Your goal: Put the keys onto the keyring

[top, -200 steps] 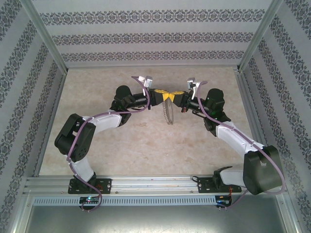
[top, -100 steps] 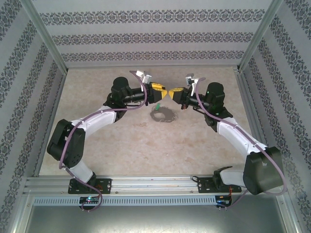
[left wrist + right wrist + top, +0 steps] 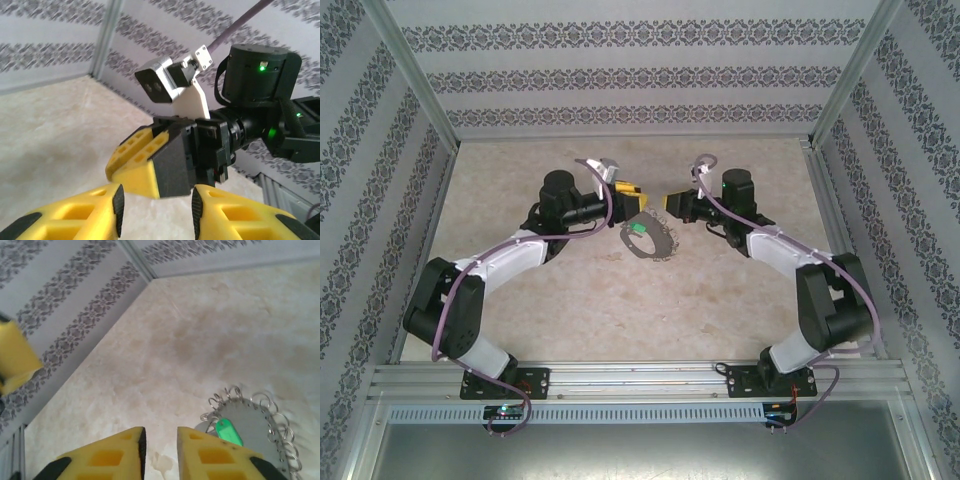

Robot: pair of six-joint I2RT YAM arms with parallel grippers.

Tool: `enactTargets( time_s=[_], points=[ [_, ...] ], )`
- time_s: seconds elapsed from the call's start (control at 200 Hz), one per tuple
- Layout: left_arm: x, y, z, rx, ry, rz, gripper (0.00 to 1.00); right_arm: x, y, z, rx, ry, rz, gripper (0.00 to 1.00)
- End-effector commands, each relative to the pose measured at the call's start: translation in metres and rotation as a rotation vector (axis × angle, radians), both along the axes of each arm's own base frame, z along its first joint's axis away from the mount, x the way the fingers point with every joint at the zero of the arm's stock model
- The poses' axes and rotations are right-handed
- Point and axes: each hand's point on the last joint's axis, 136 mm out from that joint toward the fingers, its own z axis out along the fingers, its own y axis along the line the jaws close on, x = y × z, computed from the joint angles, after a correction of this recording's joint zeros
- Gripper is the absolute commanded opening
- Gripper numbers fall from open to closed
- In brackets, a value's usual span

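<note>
Hovering over the middle of the surface (image 3: 570, 300), the left tool (image 3: 636, 196) points rightward with its yellow jaws part-open and nothing between them. Its own camera shows a clear gap between the pads and the right tool straight ahead.

Just toward the bases from its tip, down on the surface, lies the key (image 3: 640, 229), its green head resting over the left part of the keyring (image 3: 655, 245). The keyring lies flat, small wire rings along its rim. In the top view its longer spread runs left to right beneath the gap between the two tools. Whether the key is threaded on the hoop or merely lying across it, I cannot tell.

The right tool (image 3: 670, 203) faces left, jaws a narrow slit apart and empty. From its wrist camera, keyring and key sit low and to the right of its fingers.

By my judgement the key lies a touch nearer the left tool. Any grasp would mean coming down and back toward the bases, and the left arm has the shorter reach.
</note>
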Motion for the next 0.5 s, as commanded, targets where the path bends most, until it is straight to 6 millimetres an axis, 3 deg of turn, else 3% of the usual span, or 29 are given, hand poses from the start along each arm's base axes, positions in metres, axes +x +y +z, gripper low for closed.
enactTargets(
  time_s=[0.0, 0.235, 0.495],
  points=[
    [0.010, 0.021, 0.008, -0.038, -0.039, 0.111, 0.45, 0.013, 0.010, -0.006, -0.027, 0.007, -0.041, 0.38],
    [0.023, 0.051, -0.029, -0.031, 0.051, 0.234, 0.48, 0.022, 0.022, -0.044, -0.093, 0.069, -0.107, 0.56],
    [0.039, 0.080, -0.057, 0.001, 0.142, 0.349, 0.54, 0.023, 0.049, -0.074, -0.207, 0.144, -0.118, 0.56]
  ],
)
